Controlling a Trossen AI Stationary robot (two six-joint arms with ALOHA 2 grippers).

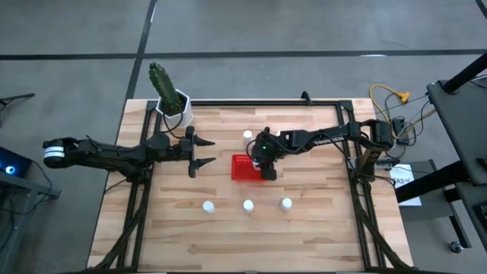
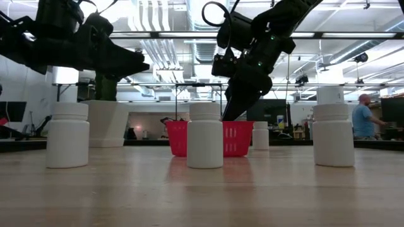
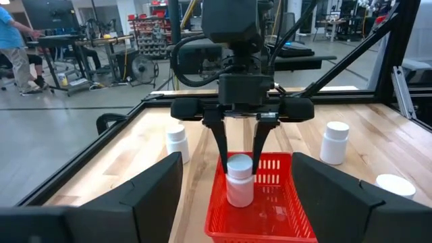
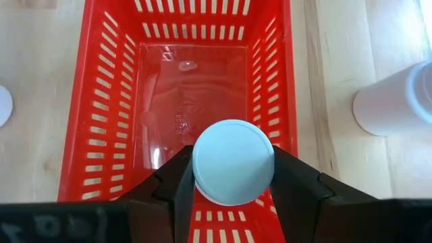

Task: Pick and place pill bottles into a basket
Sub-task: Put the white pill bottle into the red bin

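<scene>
The right gripper (image 3: 239, 165) clamps a white pill bottle (image 3: 239, 179) upright inside the red basket (image 3: 300, 223). The left gripper (image 1: 199, 151) waits beside it, fingers spread.

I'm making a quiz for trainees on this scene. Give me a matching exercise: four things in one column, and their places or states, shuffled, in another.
Things:
1. right gripper
2. left gripper
3. red basket
4. plant pot

Places or states:
A. at the table's far left corner
B. open, left of the basket
C. empty, under the held pill bottle
D. shut on a bottle

Pairs: 1-D, 2-B, 3-C, 4-A
</scene>
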